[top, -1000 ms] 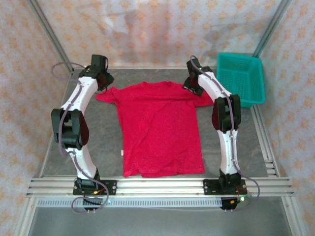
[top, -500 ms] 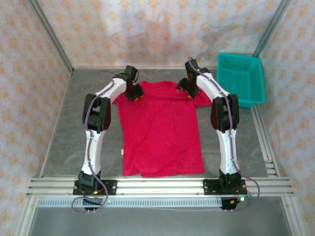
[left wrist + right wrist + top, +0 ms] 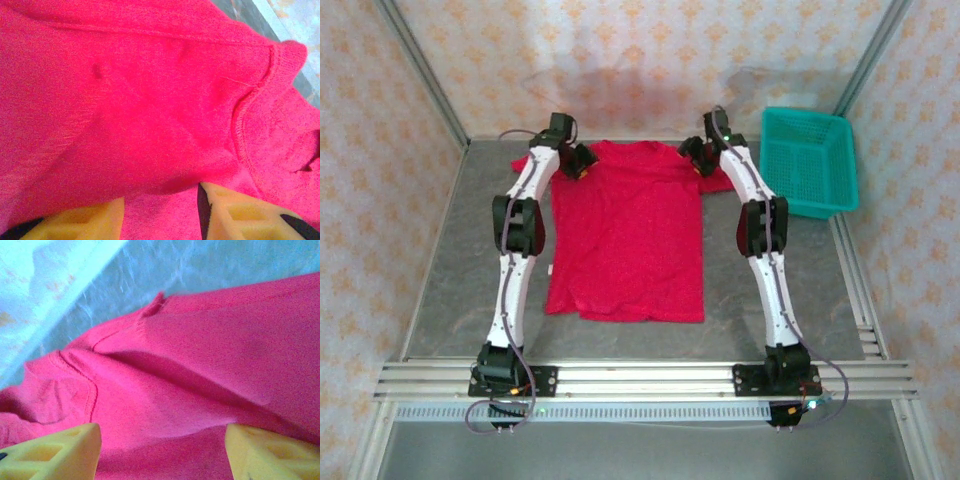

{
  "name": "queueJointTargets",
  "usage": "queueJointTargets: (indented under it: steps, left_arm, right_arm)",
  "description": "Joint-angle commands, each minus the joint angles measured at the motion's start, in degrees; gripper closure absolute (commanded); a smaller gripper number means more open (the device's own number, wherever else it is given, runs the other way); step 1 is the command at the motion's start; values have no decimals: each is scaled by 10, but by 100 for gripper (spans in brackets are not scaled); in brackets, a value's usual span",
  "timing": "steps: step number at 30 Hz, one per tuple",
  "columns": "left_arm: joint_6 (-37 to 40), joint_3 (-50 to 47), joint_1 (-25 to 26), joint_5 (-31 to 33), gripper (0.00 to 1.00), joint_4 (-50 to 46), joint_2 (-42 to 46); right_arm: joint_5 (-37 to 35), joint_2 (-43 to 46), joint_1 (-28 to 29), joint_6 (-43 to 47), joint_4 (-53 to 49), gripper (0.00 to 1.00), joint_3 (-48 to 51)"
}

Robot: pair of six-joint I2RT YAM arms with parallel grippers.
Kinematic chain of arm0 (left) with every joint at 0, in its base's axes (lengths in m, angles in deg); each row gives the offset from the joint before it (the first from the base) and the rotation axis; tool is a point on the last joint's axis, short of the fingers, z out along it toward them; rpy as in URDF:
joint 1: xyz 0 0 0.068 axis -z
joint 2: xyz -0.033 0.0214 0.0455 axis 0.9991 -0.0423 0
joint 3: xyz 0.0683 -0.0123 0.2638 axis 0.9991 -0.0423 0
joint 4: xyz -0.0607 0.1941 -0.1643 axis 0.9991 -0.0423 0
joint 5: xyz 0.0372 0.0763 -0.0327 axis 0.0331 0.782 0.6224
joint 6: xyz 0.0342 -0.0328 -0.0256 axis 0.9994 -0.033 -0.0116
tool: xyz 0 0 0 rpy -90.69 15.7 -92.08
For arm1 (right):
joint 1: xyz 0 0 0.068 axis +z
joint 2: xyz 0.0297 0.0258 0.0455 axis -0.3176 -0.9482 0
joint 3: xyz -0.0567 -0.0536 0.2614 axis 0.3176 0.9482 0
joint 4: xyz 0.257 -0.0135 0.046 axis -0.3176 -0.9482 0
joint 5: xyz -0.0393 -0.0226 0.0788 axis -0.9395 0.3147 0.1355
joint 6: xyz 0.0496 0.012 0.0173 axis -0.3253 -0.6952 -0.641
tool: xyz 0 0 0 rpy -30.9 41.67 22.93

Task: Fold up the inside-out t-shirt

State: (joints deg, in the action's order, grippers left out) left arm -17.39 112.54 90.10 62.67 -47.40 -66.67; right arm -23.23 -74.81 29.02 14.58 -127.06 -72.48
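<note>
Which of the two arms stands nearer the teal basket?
The right arm, beside the teal basket; the left arm is across the red t-shirt from it.

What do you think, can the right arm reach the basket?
Probably yes. The basket sits close beside the right arm, with just bare table between them. Its jaws are at the shirt's shoulder, so they would have to leave that first.

Left side: bare surface (image 3: pixel 460 270) beside the t-shirt (image 3: pixel 630 240), free to pass.
Far right: teal basket (image 3: pixel 810 160) blocks the corner.
</note>
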Motion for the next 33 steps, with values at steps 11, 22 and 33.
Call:
queueJointTargets:
  steps: [11,22,33]
  left_arm:
    - [36,-650,105,74,54,99,514]
    - [-18,-972,146,68,55,202,639]
    - [-25,-982,168,99,55,186,664]
  right_arm:
    - [-27,450,72,37,112,42,602]
    - [-47,638,169,-34,243,53,975]
    - [-137,496,76,46,167,57,915]
